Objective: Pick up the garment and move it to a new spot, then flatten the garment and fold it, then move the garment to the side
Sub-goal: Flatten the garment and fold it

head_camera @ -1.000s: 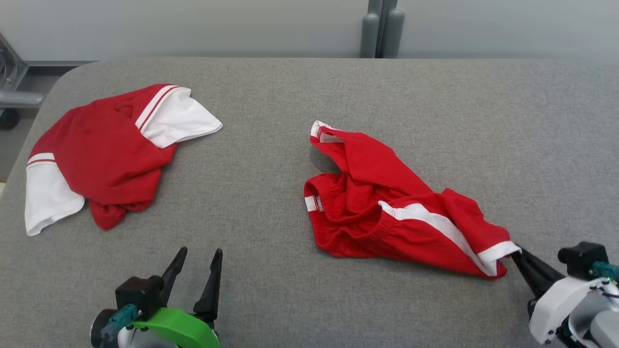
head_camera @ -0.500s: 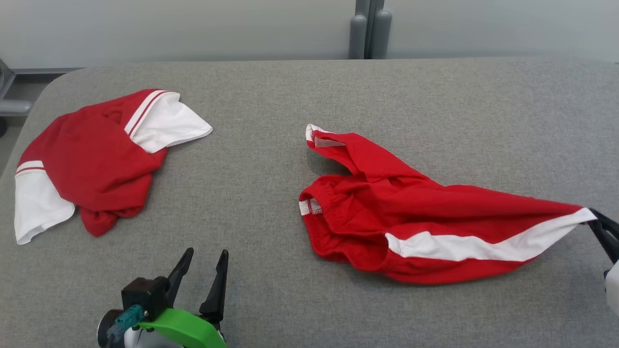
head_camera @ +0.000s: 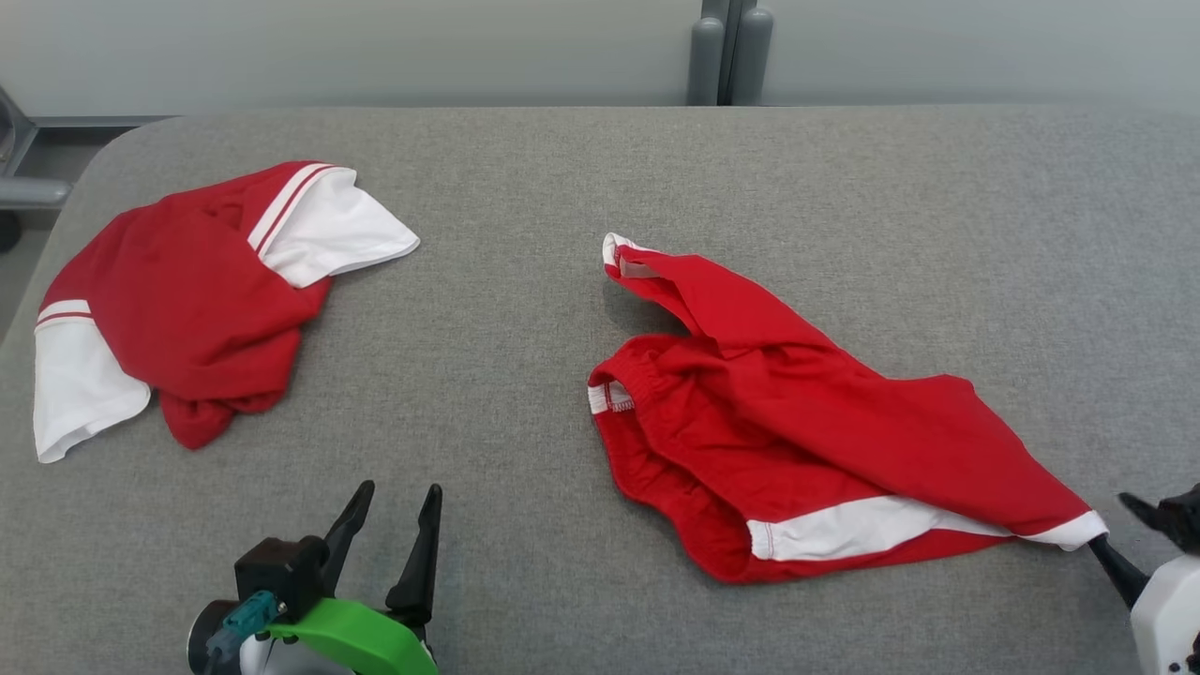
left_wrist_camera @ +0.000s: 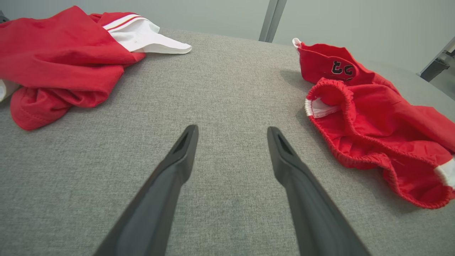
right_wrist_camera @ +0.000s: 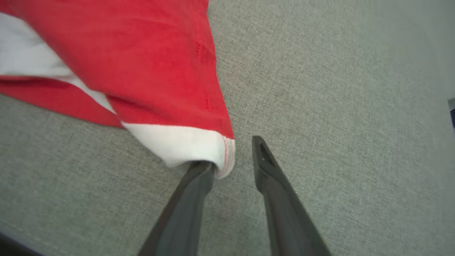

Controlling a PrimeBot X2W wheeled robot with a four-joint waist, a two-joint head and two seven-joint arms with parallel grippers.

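The shorts (head_camera: pixel 797 441) are laid out on the counter (head_camera: pixel 562 169), long axis running from centre to the right fingers (right_wrist_camera: pixel 273 177), which are parted, the white hem (right_wrist_camera: pixel 185 145) touching one, unclamped. The left fingers (left_wrist_camera: pixel 177 156) are spread wide, farther off.

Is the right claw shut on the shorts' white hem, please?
No, the right wrist view shows the right claw open, the white hem of the shorts merely lying over one fingertip.

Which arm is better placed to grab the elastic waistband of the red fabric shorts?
Left: the open left gripper hovers nearer the waistband; the right gripper sits at the opposite white hem.
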